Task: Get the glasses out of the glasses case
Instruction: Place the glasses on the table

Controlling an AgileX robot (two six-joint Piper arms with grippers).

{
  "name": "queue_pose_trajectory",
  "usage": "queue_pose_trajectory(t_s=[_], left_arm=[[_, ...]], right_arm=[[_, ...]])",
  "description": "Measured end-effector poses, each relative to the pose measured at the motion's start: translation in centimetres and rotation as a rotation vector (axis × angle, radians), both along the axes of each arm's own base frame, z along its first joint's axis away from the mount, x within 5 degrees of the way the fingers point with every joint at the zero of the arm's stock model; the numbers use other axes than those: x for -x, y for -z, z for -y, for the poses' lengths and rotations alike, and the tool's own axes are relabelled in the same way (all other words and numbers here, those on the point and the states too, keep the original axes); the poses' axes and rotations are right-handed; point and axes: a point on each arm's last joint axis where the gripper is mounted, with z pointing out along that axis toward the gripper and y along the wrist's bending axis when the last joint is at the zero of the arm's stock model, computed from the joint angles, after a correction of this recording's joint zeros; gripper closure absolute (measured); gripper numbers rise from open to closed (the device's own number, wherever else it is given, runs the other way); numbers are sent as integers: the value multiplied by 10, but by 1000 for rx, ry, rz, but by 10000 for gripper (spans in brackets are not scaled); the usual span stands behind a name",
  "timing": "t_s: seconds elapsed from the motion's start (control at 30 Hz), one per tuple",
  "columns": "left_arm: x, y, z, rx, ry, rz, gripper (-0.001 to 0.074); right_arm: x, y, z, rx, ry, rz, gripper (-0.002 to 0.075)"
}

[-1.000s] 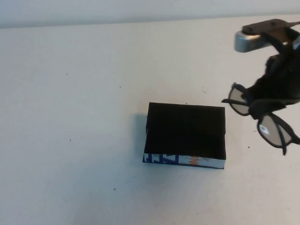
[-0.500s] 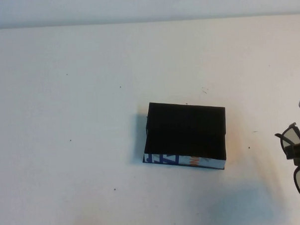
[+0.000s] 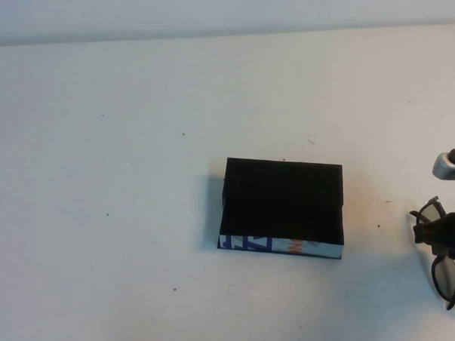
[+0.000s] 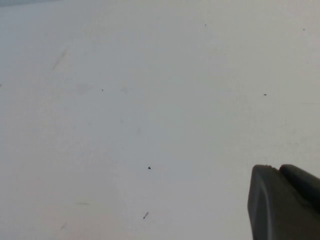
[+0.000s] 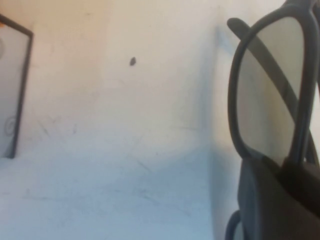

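Observation:
The glasses case (image 3: 282,207) is a black box with a white strip of blue and orange print on its near side. It lies open near the middle of the table. My right gripper (image 3: 451,236) is at the right edge of the high view, right of the case and apart from it, shut on the black glasses (image 3: 446,276). One lens hangs toward the front, low over the table. In the right wrist view the lens (image 5: 267,95) shows on the right, beside the gripper (image 5: 282,172). My left gripper (image 4: 277,172) shows only in its wrist view, shut and empty over bare table.
The white table (image 3: 100,183) carries only small dark specks. Its far edge meets a pale wall at the top of the high view. The edge of the case (image 5: 19,95) shows at one side of the right wrist view.
My right gripper has carried the glasses from beside the case's far right corner toward the front right and lower, close to the table. The case has not moved.

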Motion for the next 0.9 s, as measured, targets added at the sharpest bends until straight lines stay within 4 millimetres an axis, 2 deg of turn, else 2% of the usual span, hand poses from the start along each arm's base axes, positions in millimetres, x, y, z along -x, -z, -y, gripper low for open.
queue_pose_trajectory(t_s=[0.13,0.27,0.33,0.43,0.57,0.67,0.77,0.83,0.9], left_arm=[[0,0,0,0,0,0,739],[0,0,0,0,0,0,739],[0,0,0,0,0,0,739],[0,0,0,0,0,0,739],[0,0,0,0,0,0,739],[0,0,0,0,0,0,739],[0,0,0,0,0,0,739],[0,0,0,0,0,0,739],[0,0,0,0,0,0,739]], right_arm=[[-3,7,0,4,6,-7,680],[-5,6,-1,-1,9,-7,606],[-8,2,-2,-7,5,-8,536],[-14,-7,-4,-17,-4,-14,470],[-16,-25,-7,-54,3,7,480],[-6,-52,-7,-90,8,82,532],[14,-88,-5,-116,-3,195,601],[38,-120,-2,-137,-14,311,658],[64,-143,2,-153,-23,415,706]])
